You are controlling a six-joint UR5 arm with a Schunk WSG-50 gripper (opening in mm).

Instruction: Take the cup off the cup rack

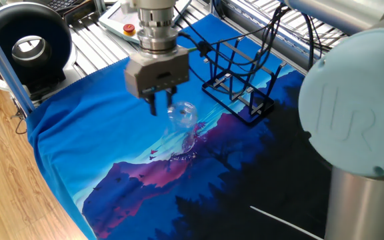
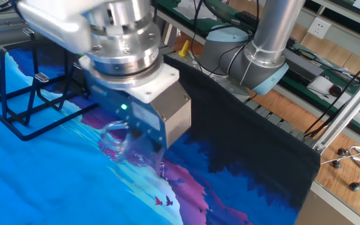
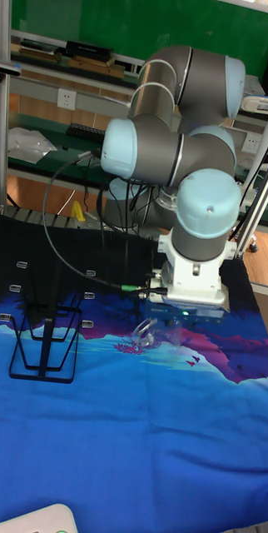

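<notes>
Behind the gripper, the cup blurs.

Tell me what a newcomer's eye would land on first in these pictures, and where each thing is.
First comes the big grey UR5 arm, rearing over the middle of the table with its gripper down at a clear cup. The cup appears tilted on the vivid blue mountain-print cloth, not on the black wire cup rack, which stands apart nearer the cloth's far edge. A round black fan-like device sits off the cloth at the table's corner.
</notes>
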